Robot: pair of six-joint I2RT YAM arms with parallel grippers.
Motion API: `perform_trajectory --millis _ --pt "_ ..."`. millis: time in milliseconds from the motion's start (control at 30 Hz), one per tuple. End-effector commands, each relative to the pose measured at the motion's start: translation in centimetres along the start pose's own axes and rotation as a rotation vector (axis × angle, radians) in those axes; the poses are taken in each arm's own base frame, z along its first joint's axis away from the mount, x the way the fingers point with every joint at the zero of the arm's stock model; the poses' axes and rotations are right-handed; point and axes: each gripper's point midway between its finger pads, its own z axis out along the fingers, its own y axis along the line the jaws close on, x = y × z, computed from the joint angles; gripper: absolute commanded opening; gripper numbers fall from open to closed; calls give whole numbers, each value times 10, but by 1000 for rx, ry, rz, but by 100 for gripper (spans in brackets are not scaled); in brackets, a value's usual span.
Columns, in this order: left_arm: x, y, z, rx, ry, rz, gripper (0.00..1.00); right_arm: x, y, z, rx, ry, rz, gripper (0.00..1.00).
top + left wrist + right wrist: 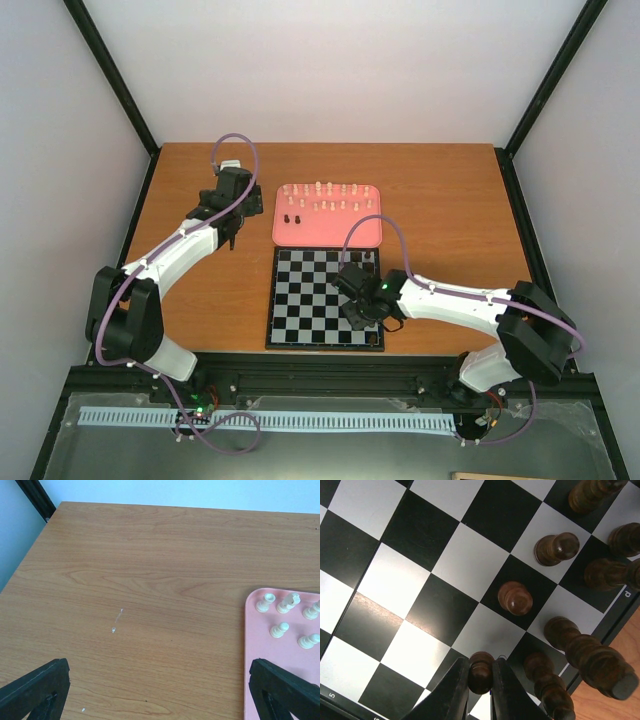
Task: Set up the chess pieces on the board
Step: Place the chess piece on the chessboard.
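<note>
My right gripper (pixel 481 680) is shut on a dark brown pawn (pixel 481 670) just above the board (pixel 470 560). Close by on the squares stand other dark chess pieces, such as a pawn (pixel 515 598) and a second pawn (pixel 556 548), with taller ones along the right edge. From above, the right gripper (pixel 362 305) hovers over the board's (pixel 300 300) right side. My left gripper (pixel 160 690) is open over bare table, left of the pink tray (pixel 255 645). Cream pieces (pixel 280 629) stand on that tray.
The pink tray (pixel 365 235) lies just behind the board and carries several cream pieces (pixel 325 195) and two dark pieces (pixel 291 218). Wooden tabletop (pixel 440 200) surrounds both. Black frame posts rise at the back corners.
</note>
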Motion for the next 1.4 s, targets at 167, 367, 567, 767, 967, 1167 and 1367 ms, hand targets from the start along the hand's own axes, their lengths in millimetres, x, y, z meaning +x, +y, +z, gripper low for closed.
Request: perform_trajectory --millis 167,367,567,767,967,1167,1367 --pt "-18 1 -8 7 -44 -22 100 0 2 5 5 -15 11 14" --pt "-19 2 -10 7 -49 -24 100 1 2 10 6 -9 8 14" --pt "-19 1 -10 8 -48 -25 100 0 1 10 15 -14 9 14" --pt "-19 1 -8 7 -46 -23 100 -5 -1 11 34 -20 8 15" --pt "-19 1 -8 6 -47 -22 100 -10 -1 12 50 -23 2 16" --pt "-19 0 -8 6 -47 -21 100 -11 0 12 53 -18 -6 16" --pt "-19 1 -7 5 -46 -20 100 -10 0 11 47 -15 -6 22"
